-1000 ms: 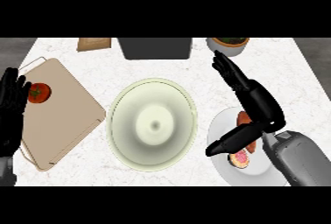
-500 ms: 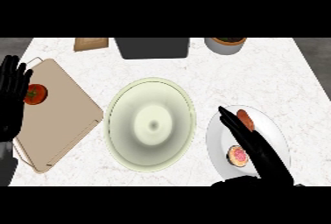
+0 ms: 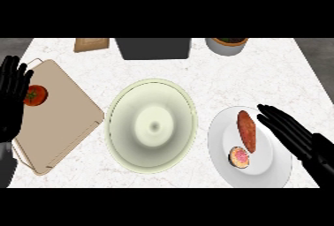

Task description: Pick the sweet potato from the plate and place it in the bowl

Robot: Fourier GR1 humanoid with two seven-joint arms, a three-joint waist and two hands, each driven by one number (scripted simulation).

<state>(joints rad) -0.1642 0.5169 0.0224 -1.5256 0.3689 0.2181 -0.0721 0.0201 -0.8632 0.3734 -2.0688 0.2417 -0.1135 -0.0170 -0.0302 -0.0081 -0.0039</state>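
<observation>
Counter (image 3: pixel 274 79): white marbled top, the largest surface. A broad bare stretch lies ahead of the right hand, running toward the far edge; the counter's right edge is just outboard of that hand.

Bowl (image 3: pixel 151 126): large, pale green, round, well to the left of the right hand, between the two hands. A narrow strip of bare counter separates its rim from the plate.

Cutting board (image 3: pixel 62 119): tan, tilted, beside the left hand and partly under it. A tomato (image 3: pixel 35 95) sits on it, just beside the left fingers.

Plate (image 3: pixel 261 170): white, directly left of and partly under the right hand; its near rim reaches the lower edge of the view.

Right hand (image 3: pixel 294 134): open, fingers straight and spread, pointing forward and to the left over the plate's right rim. Holds nothing.

Left hand (image 3: pixel 13 103): open, fingers up, resting at the view's left edge.

Far edge: dark box (image 3: pixel 154 47), grey pot (image 3: pixel 227 45), small tan item (image 3: pixel 91 44), all well ahead of both hands.

Sweet potato (image 3: pixel 246 130): on the plate, just left of the right fingers, apart from them. Long axis runs near-to-far, far end leaning slightly left.

Small round cut fruit (image 3: pixel 239 157): pink face up, on the plate near the sweet potato's near end.
</observation>
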